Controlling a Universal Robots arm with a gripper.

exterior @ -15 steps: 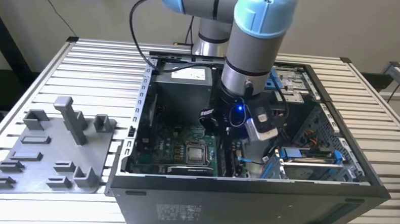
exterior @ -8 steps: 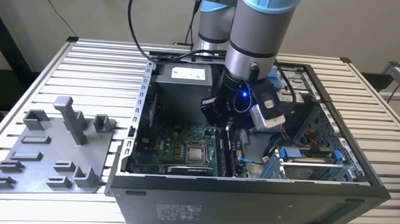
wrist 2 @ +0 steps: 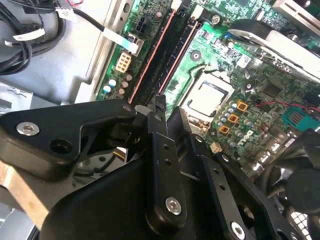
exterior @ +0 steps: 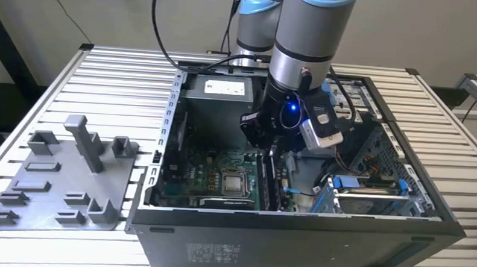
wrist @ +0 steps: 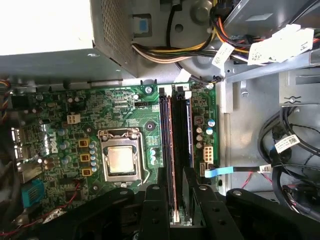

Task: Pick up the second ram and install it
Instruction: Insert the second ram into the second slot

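Observation:
My gripper [exterior: 268, 150] hangs inside the open computer case [exterior: 299, 217], low over the memory slots beside the processor [exterior: 234, 183]. In both wrist views a long thin dark stick, the second ram [wrist: 169, 145] [wrist 2: 157, 60], stands on edge in a slot on the green motherboard [wrist: 65, 125]. It runs straight in under the gripper [wrist: 175, 195] [wrist 2: 162, 102], whose black links hide the near end. I cannot tell whether the gripper touches the ram. Another dark strip [wrist: 185, 135] lies in the slot right beside it.
The power supply [exterior: 224, 87] fills the case's far left corner. Bundled cables [wrist: 290, 150] and a drive cage [exterior: 373, 196] crowd the case on the exterior view's right. A grey holder fixture [exterior: 67, 180] sits on the slatted table at the exterior view's left.

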